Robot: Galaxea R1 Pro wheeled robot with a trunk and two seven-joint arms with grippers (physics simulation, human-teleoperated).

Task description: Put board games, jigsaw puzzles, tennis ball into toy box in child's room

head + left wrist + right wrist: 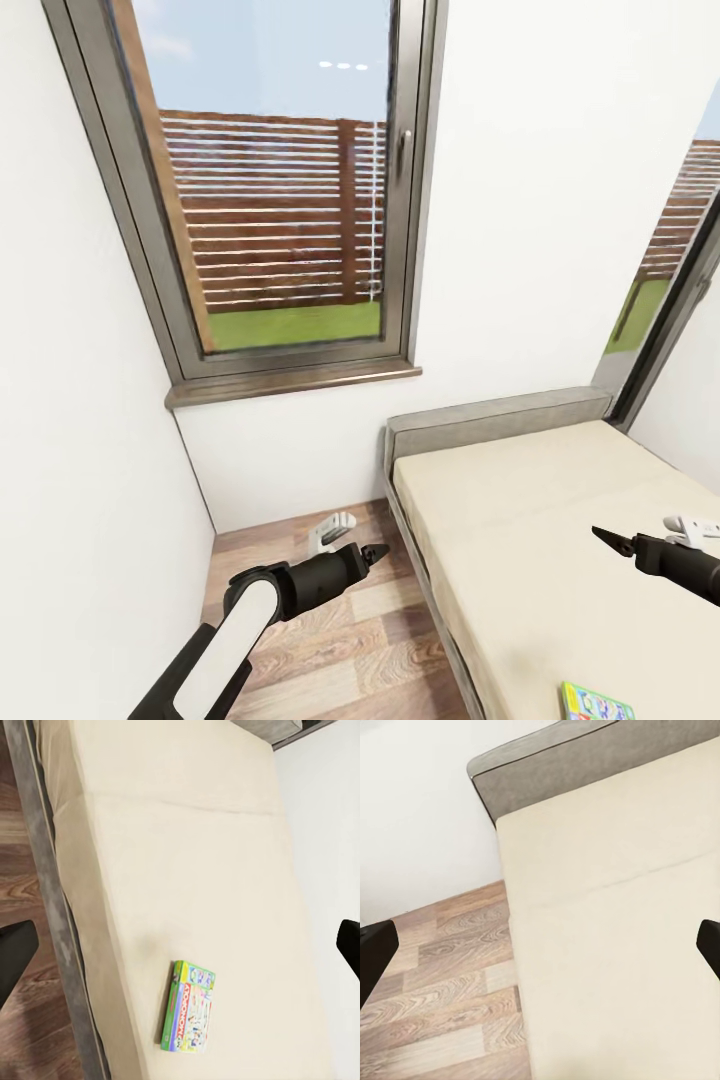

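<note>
One board game point(189, 1007), a flat white-green Monopoly box, lies on the cream mattress of the bed point(187, 847) near its floor-side edge. Its corner point(597, 703) shows at the head view's lower edge. My left gripper point(378, 552) hangs over the wood floor beside the bed, open and holding nothing, with its dark fingers point(15, 958) wide apart in the left wrist view. My right gripper point(603, 537) hovers above the mattress, also open and empty, its fingers point(375, 952) spread. The table, toy box, jigsaw puzzles and tennis ball are out of view.
A tall grey-framed window point(290, 200) with a sill fills the wall ahead. The bed's grey headboard point(495, 420) stands against that wall. A white wall point(80, 450) closes the left side, leaving a narrow strip of plank floor point(330, 640) beside the bed.
</note>
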